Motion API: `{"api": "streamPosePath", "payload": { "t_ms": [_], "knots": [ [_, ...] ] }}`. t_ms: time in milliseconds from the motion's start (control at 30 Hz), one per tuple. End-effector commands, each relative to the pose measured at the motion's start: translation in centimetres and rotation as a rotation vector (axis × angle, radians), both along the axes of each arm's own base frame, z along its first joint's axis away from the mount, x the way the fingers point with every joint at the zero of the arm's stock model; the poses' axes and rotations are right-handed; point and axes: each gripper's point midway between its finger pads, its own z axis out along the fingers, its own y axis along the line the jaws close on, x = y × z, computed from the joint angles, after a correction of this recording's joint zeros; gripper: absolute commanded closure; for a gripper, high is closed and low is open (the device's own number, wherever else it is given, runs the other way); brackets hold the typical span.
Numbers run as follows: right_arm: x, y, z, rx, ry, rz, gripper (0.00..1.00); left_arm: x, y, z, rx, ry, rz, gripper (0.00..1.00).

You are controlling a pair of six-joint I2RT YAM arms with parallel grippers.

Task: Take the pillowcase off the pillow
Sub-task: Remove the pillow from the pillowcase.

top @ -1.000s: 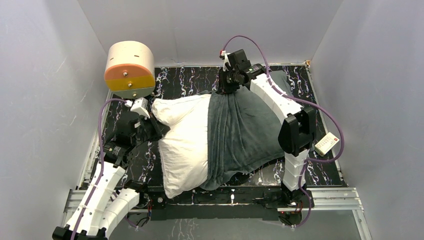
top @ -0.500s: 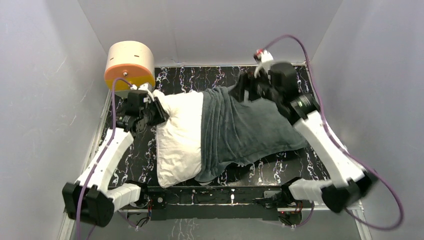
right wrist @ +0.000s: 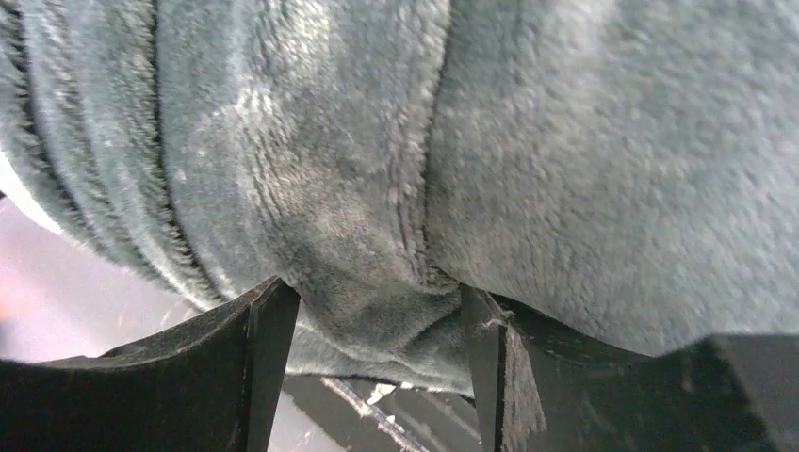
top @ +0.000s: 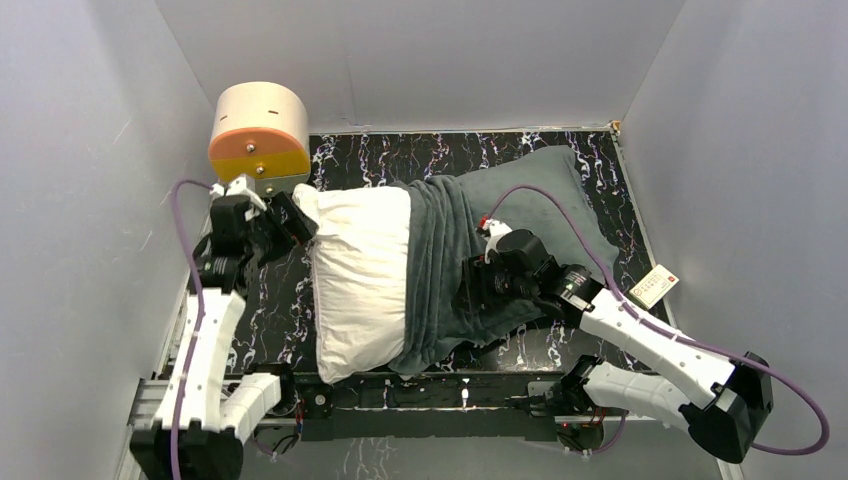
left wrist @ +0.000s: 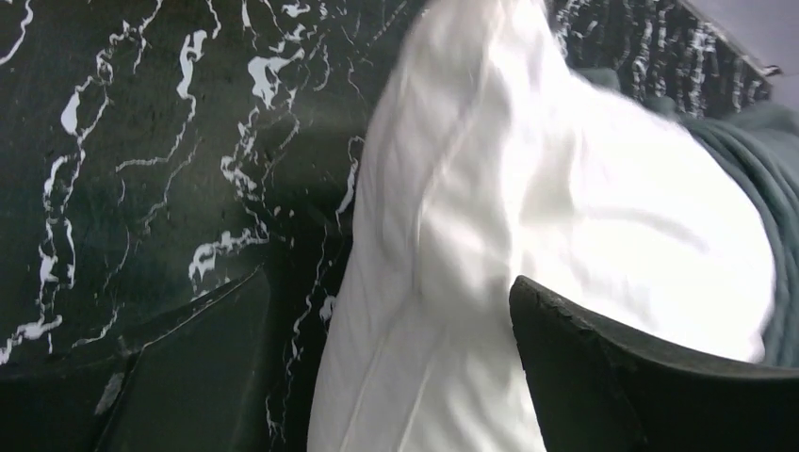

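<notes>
The left arm (top: 205,340) stretches from its base straight along the left edge of the worktop, its wrist turned inward. The left gripper (left wrist: 391,377) has its fingers spread wide around the corner of the pillow (left wrist: 565,217); the left finger stands clear of it. The right arm (top: 650,340) is folded sharply, with the elbow low and far out to the right and the forearm running back toward the middle. The right gripper (right wrist: 372,330) points down and left, its fingers pinching a bunched fold of the pillowcase (right wrist: 584,141).
</notes>
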Motion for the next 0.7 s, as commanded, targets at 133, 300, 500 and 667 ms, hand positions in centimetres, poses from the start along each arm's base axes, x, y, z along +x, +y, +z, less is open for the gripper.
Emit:
{"api": "streamPosePath", "payload": {
  "t_ms": [133, 300, 500, 667],
  "knots": [
    [8.4, -1.9, -0.2, -0.226, -0.241, -0.247, 0.27, -9.0, -3.3, 0.2, -0.156, -0.065, -0.145, 0.02],
    [11.8, 0.8, 1.6, -0.234, -0.324, -0.214, 0.25, -11.6, -6.7, -0.6, -0.336, -0.080, -0.275, 0.02],
    [13.1, 3.0, 2.5, -0.233, -0.323, -0.163, 0.23, -12.5, -7.7, -3.5, -0.450, 0.030, -0.243, 0.02],
    [13.4, 3.1, 4.0, -0.215, -0.351, -0.169, 0.20, -12.1, -6.5, -4.9, -0.441, 0.072, -0.128, 0.02]
  ]
}}
